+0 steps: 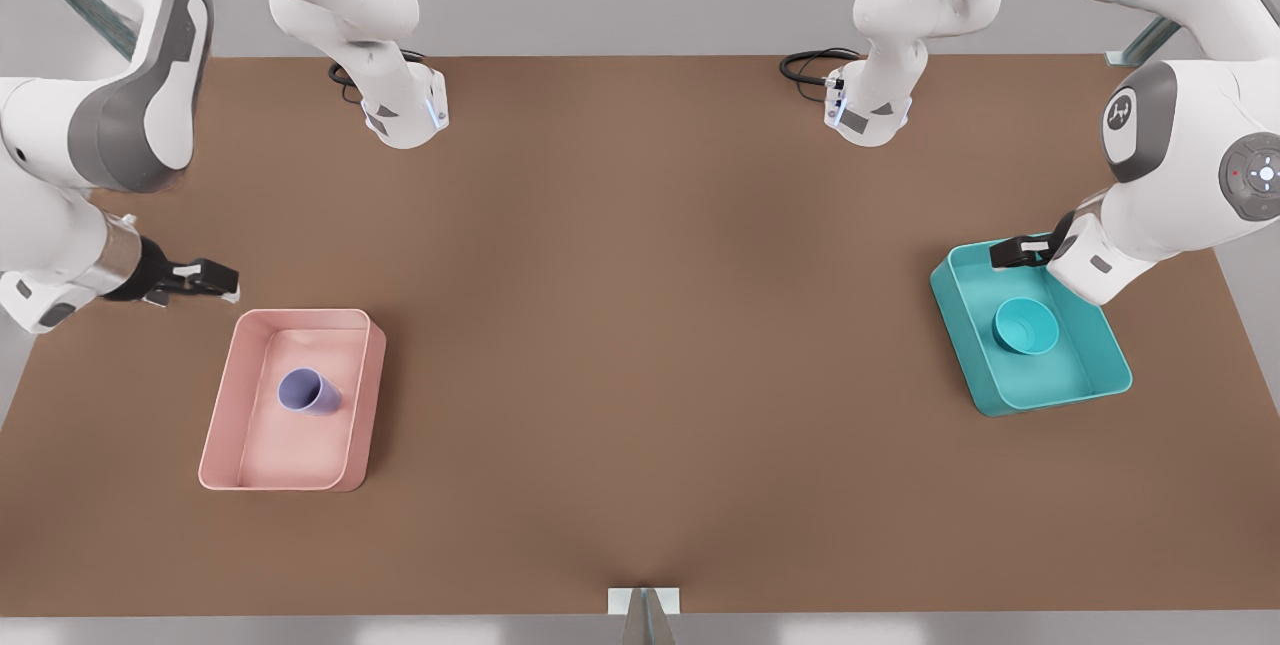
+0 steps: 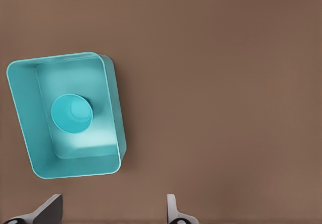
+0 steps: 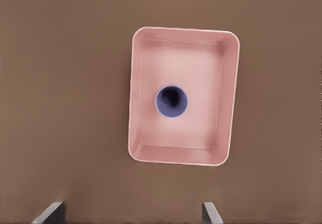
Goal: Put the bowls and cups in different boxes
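The teal bowl (image 1: 1025, 325) (image 2: 72, 113) sits upright inside the teal tray (image 1: 960, 325) (image 2: 113, 98) at the front view's right. My left gripper (image 1: 1005, 253) (image 2: 113, 204) hovers open and empty above that tray's back edge. At the front view's left, the lavender cup (image 1: 308, 392) (image 3: 171, 101) stands upright in the middle of the pale pink tray (image 1: 222, 395) (image 3: 133, 98). My right gripper (image 1: 215, 280) (image 3: 132, 209) hangs open and empty just behind and to the left of the pink tray.
Both trays rest on a brown table (image 1: 640, 325) with a wide bare stretch between them. Black cables (image 1: 810, 65) lie near the arm bases at the back edge. A small white bracket (image 1: 643, 601) sits at the front edge.
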You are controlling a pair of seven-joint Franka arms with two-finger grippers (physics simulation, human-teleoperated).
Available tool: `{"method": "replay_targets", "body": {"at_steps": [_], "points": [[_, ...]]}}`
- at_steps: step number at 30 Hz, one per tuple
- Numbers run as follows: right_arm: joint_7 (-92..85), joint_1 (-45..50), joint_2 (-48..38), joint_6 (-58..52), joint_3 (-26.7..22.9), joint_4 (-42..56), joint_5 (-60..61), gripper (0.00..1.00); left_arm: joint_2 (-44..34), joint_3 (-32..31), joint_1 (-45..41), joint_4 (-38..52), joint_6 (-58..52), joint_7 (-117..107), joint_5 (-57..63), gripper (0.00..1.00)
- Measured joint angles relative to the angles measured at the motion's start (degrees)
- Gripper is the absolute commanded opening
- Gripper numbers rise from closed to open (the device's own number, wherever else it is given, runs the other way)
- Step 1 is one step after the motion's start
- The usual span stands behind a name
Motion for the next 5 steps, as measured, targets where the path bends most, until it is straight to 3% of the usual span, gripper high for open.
{"method": "replay_targets", "body": {"at_steps": [5], "points": [[1.9, 0.9, -2.8, -4.1, 0.0, -3.5, -0.7, 1.00, 0.0, 0.0, -0.1, 0.0, 0.0, 0.1, 0.5, 1.00]]}}
